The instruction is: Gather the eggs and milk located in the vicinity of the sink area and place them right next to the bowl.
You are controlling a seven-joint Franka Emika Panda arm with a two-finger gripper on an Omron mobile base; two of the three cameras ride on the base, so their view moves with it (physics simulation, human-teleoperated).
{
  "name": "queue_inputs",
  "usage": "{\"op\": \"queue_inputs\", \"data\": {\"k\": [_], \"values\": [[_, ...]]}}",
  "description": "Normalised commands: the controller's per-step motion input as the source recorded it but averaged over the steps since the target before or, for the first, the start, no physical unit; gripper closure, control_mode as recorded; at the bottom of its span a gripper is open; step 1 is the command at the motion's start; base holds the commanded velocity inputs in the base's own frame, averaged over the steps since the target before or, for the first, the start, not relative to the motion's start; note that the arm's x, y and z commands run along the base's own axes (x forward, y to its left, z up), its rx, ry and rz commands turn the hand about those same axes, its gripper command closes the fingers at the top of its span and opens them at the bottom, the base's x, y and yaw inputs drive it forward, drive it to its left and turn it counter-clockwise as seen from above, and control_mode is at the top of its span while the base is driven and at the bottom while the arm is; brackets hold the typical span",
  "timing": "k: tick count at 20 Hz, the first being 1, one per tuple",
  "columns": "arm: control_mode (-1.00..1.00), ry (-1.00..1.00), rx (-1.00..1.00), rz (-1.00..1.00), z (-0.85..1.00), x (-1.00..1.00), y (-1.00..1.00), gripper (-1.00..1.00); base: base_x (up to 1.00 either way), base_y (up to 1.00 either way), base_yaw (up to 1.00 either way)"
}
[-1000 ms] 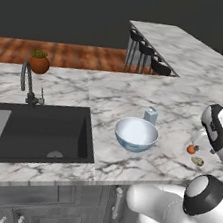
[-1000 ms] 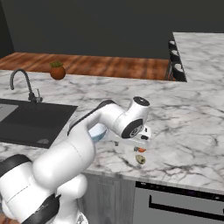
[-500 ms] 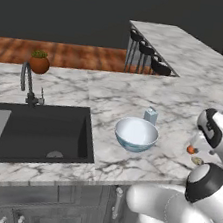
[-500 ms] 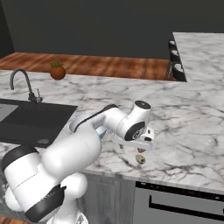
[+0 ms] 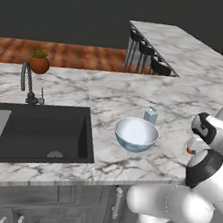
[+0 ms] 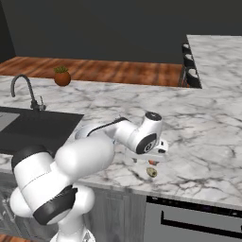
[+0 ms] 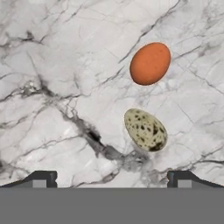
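below the hand, two eggs lie on the marble counter (image 7: 52, 65): one plain orange-brown egg (image 7: 150, 63) farther from the fingertips, and one pale speckled egg (image 7: 145, 130) closer, just ahead of the right tip; the two sit near each other but apart, both smooth ovals. the gripper (image 7: 112, 178) hangs over them with its two dark tips spread wide, holding nothing. off to the hand's left on the same counter stands one round bowl (image 5: 136, 134), pale blue outside and glossy white inside, with nothing in it. one small milk carton (image 5: 150, 116) with a gabled top stands just behind the bowl, close to its far rim; whether they touch cannot be told. farther left again is one black rectangular sink (image 5: 34, 131), sunk into the stone, with a dark curved faucet (image 5: 28, 83) at its back edge and a small round drain in its floor. one terracotta plant pot (image 5: 39, 63) sits beyond the faucet. the counter is white marble with grey veins.
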Motion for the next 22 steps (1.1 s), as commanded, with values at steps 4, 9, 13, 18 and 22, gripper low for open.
{"op": "queue_inputs", "data": {"k": [4, 9, 13, 18, 22], "values": [[-1.0, 0.0, 0.0, 0.02, -0.15, 0.04, -0.23, -1.0, 0.0, 0.0, 0.0], [-1.0, 0.0, 0.0, 0.02, -0.17, 0.04, -0.15, -1.0, 0.0, 0.0, 0.0], [-1.0, 0.0, -0.02, 0.01, -0.24, 0.11, -0.04, -1.0, 0.0, 0.0, 0.0], [-1.0, 0.0, -0.03, 0.01, -0.22, 0.22, 0.0, -1.0, 0.0, 0.0, 0.0], [-1.0, 0.0, 0.0, 0.02, -0.14, 0.23, -0.03, -1.0, 0.0, 0.0, 0.0]]}}
